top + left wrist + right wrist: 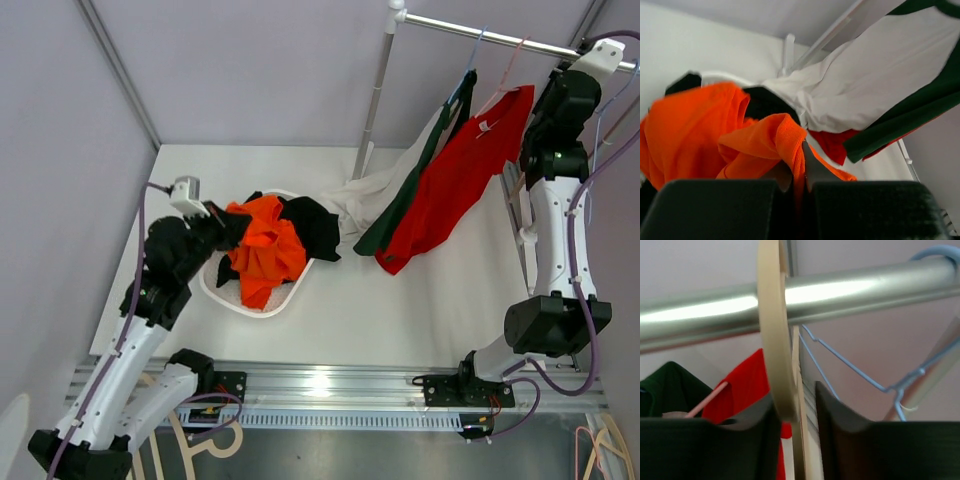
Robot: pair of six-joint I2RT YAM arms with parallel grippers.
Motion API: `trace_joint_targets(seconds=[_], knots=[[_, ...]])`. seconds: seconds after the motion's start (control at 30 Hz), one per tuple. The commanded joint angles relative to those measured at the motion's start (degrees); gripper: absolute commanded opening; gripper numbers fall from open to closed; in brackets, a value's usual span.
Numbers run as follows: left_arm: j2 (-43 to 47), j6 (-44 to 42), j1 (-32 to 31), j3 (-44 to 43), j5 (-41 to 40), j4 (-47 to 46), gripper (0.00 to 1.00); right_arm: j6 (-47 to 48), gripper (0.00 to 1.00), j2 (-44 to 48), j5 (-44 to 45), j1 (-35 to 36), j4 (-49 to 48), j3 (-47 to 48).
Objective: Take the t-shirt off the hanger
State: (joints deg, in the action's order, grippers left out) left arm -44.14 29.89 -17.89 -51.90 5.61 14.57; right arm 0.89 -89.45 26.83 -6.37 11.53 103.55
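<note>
My left gripper (215,222) is shut on a fold of an orange t-shirt (270,245), which lies bunched over the white basket (225,295). In the left wrist view the orange t-shirt (690,130) is pinched between the closed fingers of that gripper (797,165). My right gripper (585,55) is up at the metal rail (500,38). The cream hanger (772,340) hooks over the rail (840,290), and its hook passes between the jaws of the right gripper (797,405). It rests against the left finger, with a gap to the right one.
A red t-shirt (450,180) and a green-and-white shirt (400,190) hang from the rail and drape onto the table. Black clothing (315,225) lies in the basket. A blue wire hanger (850,365) hangs beside the right gripper. Spare hangers (600,450) lie below the table's front.
</note>
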Motion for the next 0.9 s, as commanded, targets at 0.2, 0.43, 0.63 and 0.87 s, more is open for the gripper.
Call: trace_joint_targets(seconds=[0.2,0.43,0.63,0.87], knots=[[-0.85,10.27,-0.65,18.23,-1.13,-2.78,0.01,0.00,0.45,5.25,6.13,3.82,11.49,6.93],[-9.55,10.01,-4.95,22.98,-2.35,-10.43,0.01,-5.79,0.44,7.62,1.57,5.49,15.62,9.03],[-18.87,11.68,-5.22,20.35,0.63,-11.40,0.14,-12.83,0.38,2.62,-9.33,7.50,21.07,16.31],[-16.51,8.27,-5.49,16.57,-0.24,-10.44,0.99,-14.86,0.36,-5.55,-15.05,8.66,24.77,25.02]])
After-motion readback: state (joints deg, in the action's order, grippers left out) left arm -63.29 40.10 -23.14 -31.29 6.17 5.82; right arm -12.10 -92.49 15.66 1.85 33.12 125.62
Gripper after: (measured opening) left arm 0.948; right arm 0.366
